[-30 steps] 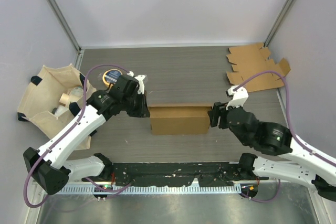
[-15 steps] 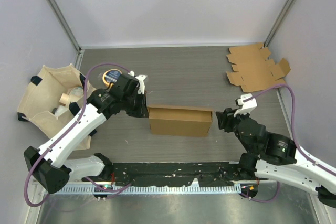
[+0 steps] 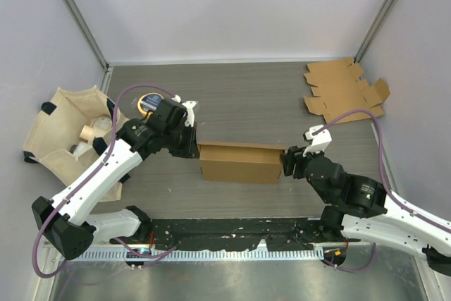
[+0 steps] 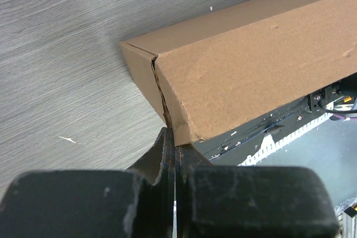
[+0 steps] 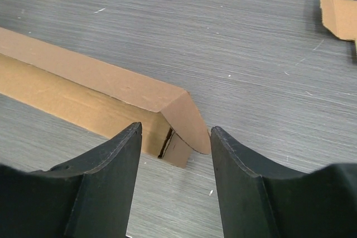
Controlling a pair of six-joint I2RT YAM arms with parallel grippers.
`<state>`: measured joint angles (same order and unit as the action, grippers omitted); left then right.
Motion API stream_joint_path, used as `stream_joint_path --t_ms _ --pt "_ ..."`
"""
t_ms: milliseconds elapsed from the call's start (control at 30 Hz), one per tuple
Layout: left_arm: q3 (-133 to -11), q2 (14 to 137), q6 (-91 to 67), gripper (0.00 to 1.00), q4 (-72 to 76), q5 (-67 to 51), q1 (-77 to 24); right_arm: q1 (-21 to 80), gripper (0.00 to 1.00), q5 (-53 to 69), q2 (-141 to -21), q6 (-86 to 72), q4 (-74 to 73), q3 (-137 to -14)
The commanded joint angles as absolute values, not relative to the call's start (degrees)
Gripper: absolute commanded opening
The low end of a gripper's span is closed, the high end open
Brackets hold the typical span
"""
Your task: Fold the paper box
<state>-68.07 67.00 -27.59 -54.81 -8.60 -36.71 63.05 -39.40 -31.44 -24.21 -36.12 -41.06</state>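
— At centre of the worktop (image 3: pixel 268 96), item one: what is lying there?
— Paper box (image 3: pixel 239 161), brown card, long and lying on its side. The body is already standing up as a rectangular sleeve, and the long edges are looking square.
— Left end?
— Left gripper (image 3: pixel 189 144) is pressing against the left corner with its fingers squeezed together. I cannot tell whether a sliver of card is sitting between them.
— Right end?
— Right gripper (image 3: pixel 287 160) is hovering at it with fingers spread either side, gripping nothing. End flap (image 5: pixel 187 124) is leaning partway over an opening that is showing dark inside.
— Progress, then?
— Judging it past halfway: sleeve formed, ends pending. The right flap is wanting tucking in. The left end is looking closed along a ragged seam, but I am not confirming it.
— Surface?
— Grey wood-grain, matt, carrying a few pale specks.
— Other stock?
— Flat cardboard blank (image 3: pixel 345 93) is lying at the far right corner. Tape roll (image 3: pixel 149 101) is lying at far left. Cloth bag (image 3: pixel 67 132) is sitting just beyond the left edge, holding small items too blurred to name.
— Room?
— Pale walls (image 3: pixel 232 5) are enclosing three sides, with metal posts (image 3: pixel 77 12) running up the back corners.
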Motion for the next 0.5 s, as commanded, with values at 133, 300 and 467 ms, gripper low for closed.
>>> stream_joint_path --t_ms 133,300,467 --pt "-69.26 66.44 -26.54 0.00 -56.07 -9.40 -36.39 63.19 0.48 -49.30 -32.78 -27.42 -34.28 -40.87" --pt "-69.26 66.18 -26.37 0.00 -56.07 -9.49 -36.39 63.11 0.40 -48.78 -34.45 -25.67 -32.52 -40.08" --pt "-69.08 66.27 -26.37 0.00 -56.16 -9.67 -36.30 62.75 0.40 -47.90 -36.91 -24.88 -31.12 -39.82"
